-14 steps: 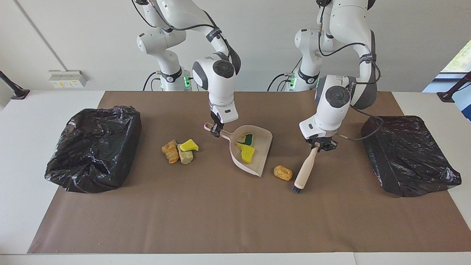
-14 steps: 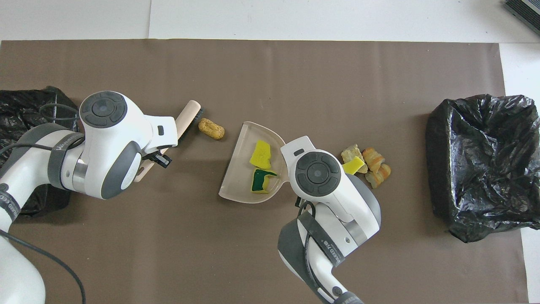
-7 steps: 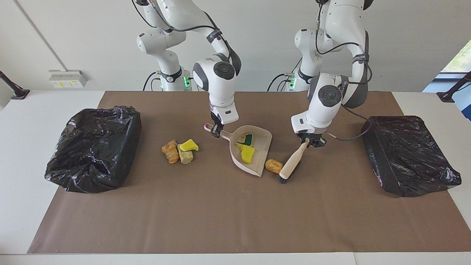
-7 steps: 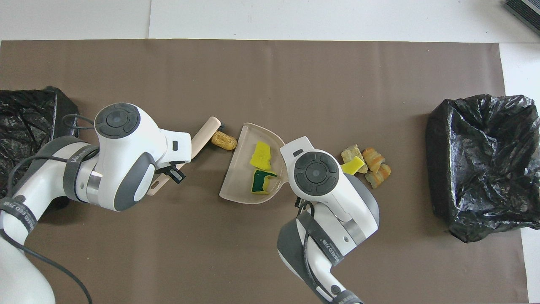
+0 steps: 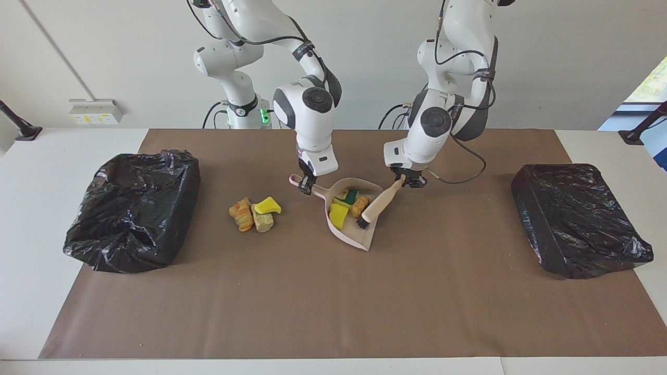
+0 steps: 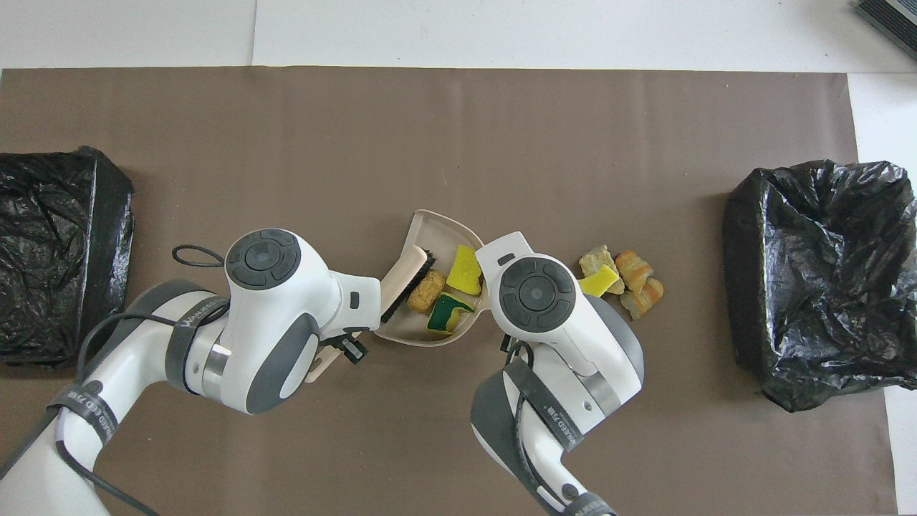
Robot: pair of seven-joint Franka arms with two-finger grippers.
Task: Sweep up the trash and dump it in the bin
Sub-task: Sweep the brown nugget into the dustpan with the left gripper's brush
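Change since a moment ago: the left gripper (image 5: pixel 408 182) has drawn the brush (image 5: pixel 376 209) across the brown mat from the left arm's end, pushing the bread-like lump (image 5: pixel 360 205) along. The lump now lies inside the dustpan (image 5: pixel 359 238), against the bristles, beside the yellow sponge piece (image 5: pixel 338 215) and the green-and-yellow sponge (image 5: pixel 350 196). The brush head itself sits in the pan

Left jaws: closed around the middle of the brush handle. Right gripper (image 5: pixel 306 186): jaws closed on the dustpan handle, holding the pan on the mat with its open edge toward the left arm's end

Judgement: three scraps are in the pan. Three more, the cluster of scraps (image 5: pixel 254 214), lie on the mat at the handle side of the pan, toward the right arm's end, between pan and the crumpled bin bag (image 5: pixel 133 208). They are not yet swept. Nothing has been dumped. A second, flatter bin bag (image 5: pixel 578 219) sits at the left arm's end

View notes: facing view shows both grips and the pan's contact with the mat. Overhead view hides both under the wrists, but shows the lump (image 6: pixel 425 290) touching the bristles and the bare pan floor (image 6: pixel 430 233) farther from the robots
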